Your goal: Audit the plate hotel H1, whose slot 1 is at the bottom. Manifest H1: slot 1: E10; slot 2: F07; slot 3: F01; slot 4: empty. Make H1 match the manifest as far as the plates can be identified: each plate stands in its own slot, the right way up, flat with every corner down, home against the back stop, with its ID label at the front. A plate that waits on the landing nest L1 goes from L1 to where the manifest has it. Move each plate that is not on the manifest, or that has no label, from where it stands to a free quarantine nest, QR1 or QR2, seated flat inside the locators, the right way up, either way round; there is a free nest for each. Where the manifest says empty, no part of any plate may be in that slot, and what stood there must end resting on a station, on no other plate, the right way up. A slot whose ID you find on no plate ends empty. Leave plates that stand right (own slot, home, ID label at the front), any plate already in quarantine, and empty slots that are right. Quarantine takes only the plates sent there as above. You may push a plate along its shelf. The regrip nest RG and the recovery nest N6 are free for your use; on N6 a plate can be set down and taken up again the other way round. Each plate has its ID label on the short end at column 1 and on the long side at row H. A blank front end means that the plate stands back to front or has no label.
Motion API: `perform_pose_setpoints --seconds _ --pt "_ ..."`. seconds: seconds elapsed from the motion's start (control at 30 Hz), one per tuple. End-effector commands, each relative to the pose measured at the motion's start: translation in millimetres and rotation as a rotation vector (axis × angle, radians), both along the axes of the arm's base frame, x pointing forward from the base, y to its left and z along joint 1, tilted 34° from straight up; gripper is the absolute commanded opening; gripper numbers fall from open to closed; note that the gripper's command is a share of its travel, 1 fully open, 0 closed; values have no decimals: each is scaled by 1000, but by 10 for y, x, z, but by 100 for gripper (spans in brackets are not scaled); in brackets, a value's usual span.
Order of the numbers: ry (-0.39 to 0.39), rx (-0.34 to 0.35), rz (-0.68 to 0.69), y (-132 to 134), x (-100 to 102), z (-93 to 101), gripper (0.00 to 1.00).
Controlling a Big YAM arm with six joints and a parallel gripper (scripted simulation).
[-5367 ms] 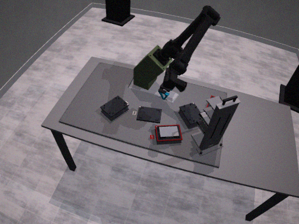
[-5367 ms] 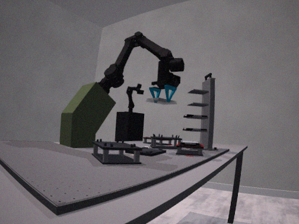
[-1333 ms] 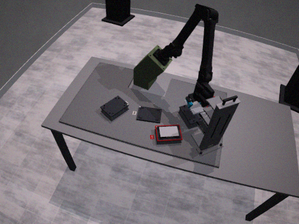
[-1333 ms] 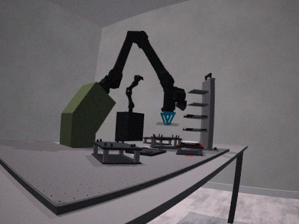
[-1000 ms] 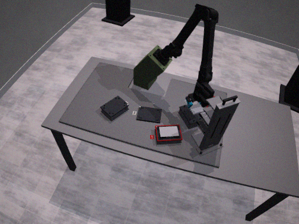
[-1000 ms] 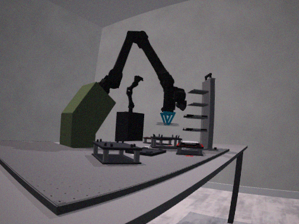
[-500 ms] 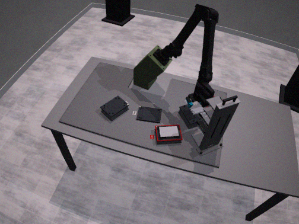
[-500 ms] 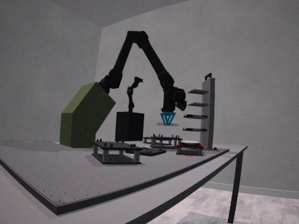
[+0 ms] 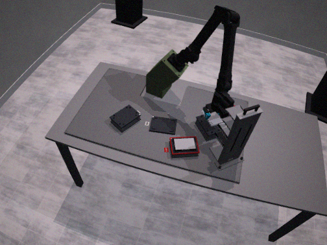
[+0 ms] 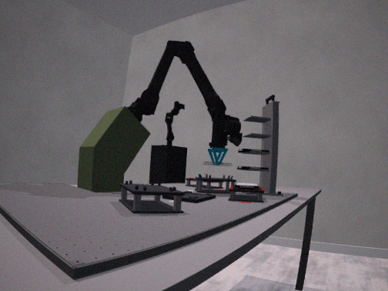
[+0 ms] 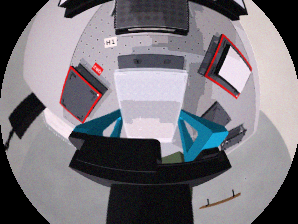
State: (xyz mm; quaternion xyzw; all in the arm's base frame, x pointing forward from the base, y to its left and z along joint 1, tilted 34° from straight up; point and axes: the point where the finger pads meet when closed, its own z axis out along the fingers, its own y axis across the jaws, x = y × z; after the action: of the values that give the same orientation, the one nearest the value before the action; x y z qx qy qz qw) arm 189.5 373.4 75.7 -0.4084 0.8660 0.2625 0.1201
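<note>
My gripper is shut on a pale plate, with a teal finger at each side. The plate hangs about level above a dark raised nest, clear of it, in front of hotel H1. In the exterior view the lower two shelves look dark and thicker, as if bearing plates; the upper two look bare. Another white plate lies in a red-rimmed nest. The white label H1 is readable.
A second red-rimmed nest is empty. A raised dark nest and a low dark nest stand empty. The green arm mount stands at the table's rear.
</note>
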Motion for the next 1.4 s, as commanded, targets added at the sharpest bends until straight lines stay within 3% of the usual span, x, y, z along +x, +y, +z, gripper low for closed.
perform_pose_setpoints --seconds 0.0,1.37 --pt "-9 19 -14 88 52 29 86" --pt "-4 13 -13 183 21 -205 86"
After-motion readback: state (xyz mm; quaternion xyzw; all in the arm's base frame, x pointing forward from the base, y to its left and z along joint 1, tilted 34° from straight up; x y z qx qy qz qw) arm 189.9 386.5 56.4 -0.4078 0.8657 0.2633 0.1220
